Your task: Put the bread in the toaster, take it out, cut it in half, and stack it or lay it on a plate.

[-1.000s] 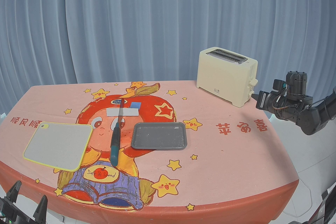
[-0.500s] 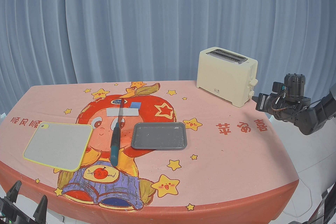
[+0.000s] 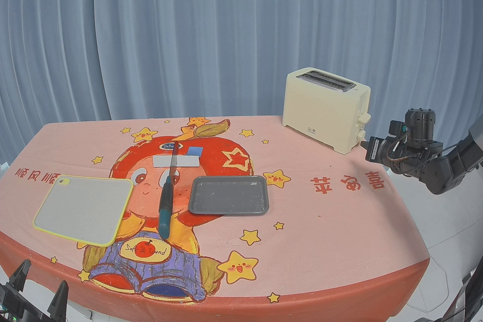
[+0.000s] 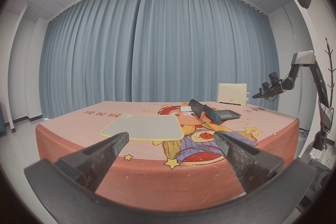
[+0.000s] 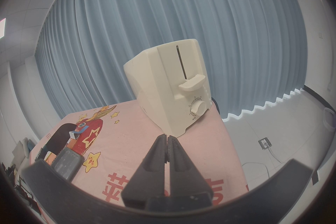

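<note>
— How is the right arm posed?

— It is stretched out level past the right edge of the surface (image 3: 327,237), which carries a pink-orange cartoon cloth. The right claw (image 3: 363,141) points at the end face of the cream two-slot plastic toaster (image 3: 326,109), close to it but not touching. In the right wrist view, the right claw (image 5: 167,139) has its fingers pressed together with nothing between them. It is aimed below the toaster's cream slide lever (image 5: 191,83) and round dial (image 5: 198,107).

— And the left?

— The left claw (image 3: 43,278) sits low at the near left corner, off the surface, with its fingers spread wide and empty.

— Where are the task's things?

— The toaster stands at the far right. The dark grey rectangular tray (image 3: 229,195) lies mid-surface. The teal-handled knife (image 3: 166,205) lies just beside it, between the tray and the grey cutting board with a yellow rim (image 3: 83,210).

— What has changed over the last second?

— The right wrist has sunk slightly and eased toward the toaster, though the claw tip barely shifted. Everything on the surface lies where it did.
</note>
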